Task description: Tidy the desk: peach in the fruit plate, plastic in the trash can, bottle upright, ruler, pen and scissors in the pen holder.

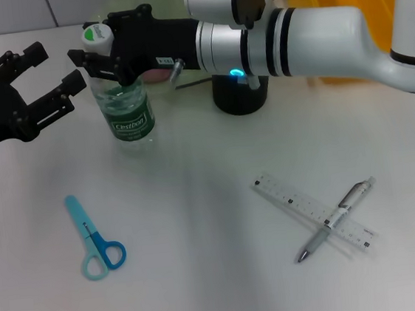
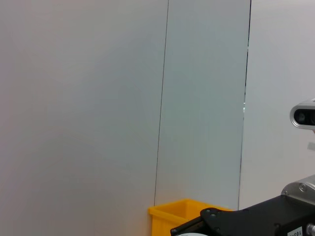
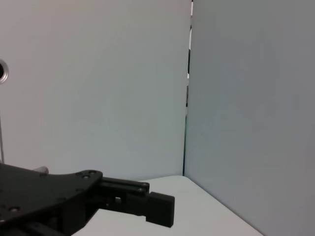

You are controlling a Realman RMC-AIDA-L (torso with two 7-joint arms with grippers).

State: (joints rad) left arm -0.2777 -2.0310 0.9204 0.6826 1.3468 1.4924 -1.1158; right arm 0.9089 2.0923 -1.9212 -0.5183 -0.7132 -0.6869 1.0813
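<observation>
On the white bench, the right end effector is clenched around the neck of the upright bottle, while the left end effector hovers just beside it with fingers spread apart. The black pen holder stands behind the right arm. Nearer the front, the ruler lies with the pen crossed over it, and the blue scissors lie well apart to the left.

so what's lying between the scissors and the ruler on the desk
Nothing. In the head view the stretch of white desk between the blue scissors and the clear ruler is bare. The pen lies across the ruler, not between them.
</observation>
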